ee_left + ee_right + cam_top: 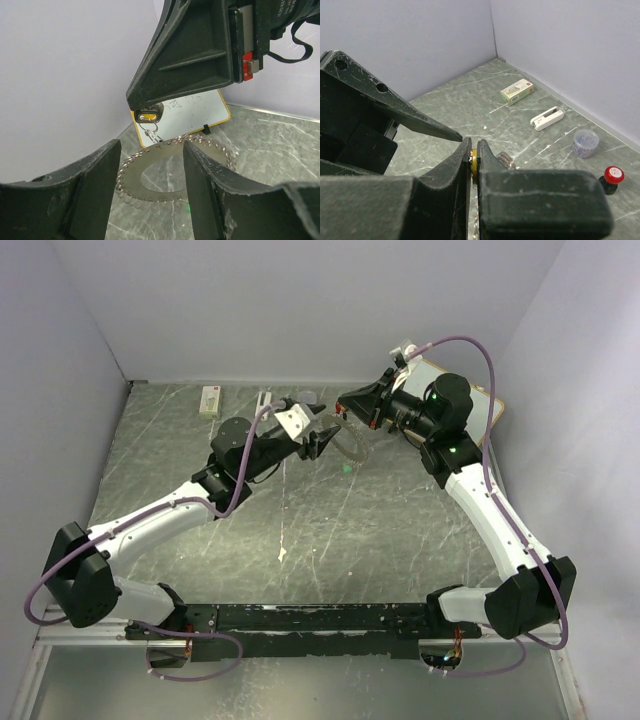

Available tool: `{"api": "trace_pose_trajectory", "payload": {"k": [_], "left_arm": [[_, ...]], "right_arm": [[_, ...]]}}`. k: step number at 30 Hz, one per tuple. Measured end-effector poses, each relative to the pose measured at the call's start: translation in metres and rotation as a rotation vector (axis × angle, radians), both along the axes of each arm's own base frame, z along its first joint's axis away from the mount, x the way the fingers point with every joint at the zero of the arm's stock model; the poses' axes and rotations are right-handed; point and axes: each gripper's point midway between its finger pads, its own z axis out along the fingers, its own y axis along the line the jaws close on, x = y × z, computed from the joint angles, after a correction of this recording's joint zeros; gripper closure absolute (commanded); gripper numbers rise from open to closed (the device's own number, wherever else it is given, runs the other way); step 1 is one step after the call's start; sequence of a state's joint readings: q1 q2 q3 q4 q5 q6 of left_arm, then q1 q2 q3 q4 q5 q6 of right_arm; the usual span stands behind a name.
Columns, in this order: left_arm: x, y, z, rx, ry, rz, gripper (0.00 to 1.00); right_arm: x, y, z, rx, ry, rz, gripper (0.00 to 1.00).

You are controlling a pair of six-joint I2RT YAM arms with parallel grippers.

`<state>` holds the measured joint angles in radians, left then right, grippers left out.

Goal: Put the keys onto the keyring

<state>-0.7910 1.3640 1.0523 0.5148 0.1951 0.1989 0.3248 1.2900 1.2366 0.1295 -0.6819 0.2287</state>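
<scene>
My right gripper [472, 142] is shut on the yellow-orange key [475, 161], which also shows in the left wrist view [148, 117]. A small silvery clip [151, 134] hangs from that key down to the far rim of the keyring [131, 180], a large flat ring edged with small silvery pieces. In the top view the keyring [358, 450] lies between the two grippers. My left gripper [152, 150] is open and empty, its fingers [100, 190] either side of the ring from above. The green key [347, 469] hangs in the air at the near edge of the ring.
A whiteboard with an orange rim [470, 390] leans at the back right. Along the back stand a white-green box [517, 91], a white clip-like piece [546, 118], a clear cup [585, 142] and a red-topped black knob [611, 177]. Walls close in the left, back and right.
</scene>
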Motion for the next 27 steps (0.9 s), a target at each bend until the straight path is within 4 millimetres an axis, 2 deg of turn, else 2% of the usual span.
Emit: {"api": "trace_pose_trajectory", "payload": {"k": [13, 20, 24, 27], "left_arm": [[0.007, -0.01, -0.013, 0.047, 0.016, 0.021, 0.36], [0.015, -0.011, -0.016, 0.055, 0.017, 0.047, 0.53], [0.016, -0.011, -0.015, 0.052, 0.013, 0.054, 0.7], [0.016, -0.011, -0.014, 0.049, 0.009, 0.054, 0.74]], "right_arm": [[-0.002, 0.004, 0.002, 0.001, -0.004, 0.01, 1.0], [-0.005, 0.007, 0.002, 0.001, -0.005, 0.02, 1.0], [-0.006, 0.008, 0.002, 0.0, -0.005, 0.023, 1.0], [-0.005, 0.008, 0.002, 0.0, -0.006, 0.022, 1.0]]}}
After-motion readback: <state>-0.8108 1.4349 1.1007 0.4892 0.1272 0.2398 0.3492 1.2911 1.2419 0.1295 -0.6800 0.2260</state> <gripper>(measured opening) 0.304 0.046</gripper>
